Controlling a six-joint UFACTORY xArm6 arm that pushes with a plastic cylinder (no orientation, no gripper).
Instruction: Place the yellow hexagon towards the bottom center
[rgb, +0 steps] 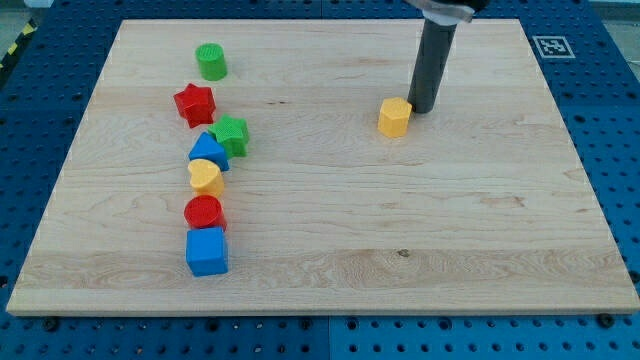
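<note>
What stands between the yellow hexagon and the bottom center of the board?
Nothing visible. My tip is just right of and above the yellow hexagon, and the board below it is bare; the other blocks are at the view's left.

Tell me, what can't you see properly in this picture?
- The arm above my tip: cut off by the view's top edge; only the dark rod shows.
- Whether my tip touches the yellow hexagon: it is just to the view's right of it, too close to tell.
- The blue block in the row: partly hidden by the yellow heart and green star, shape unclear.
</note>
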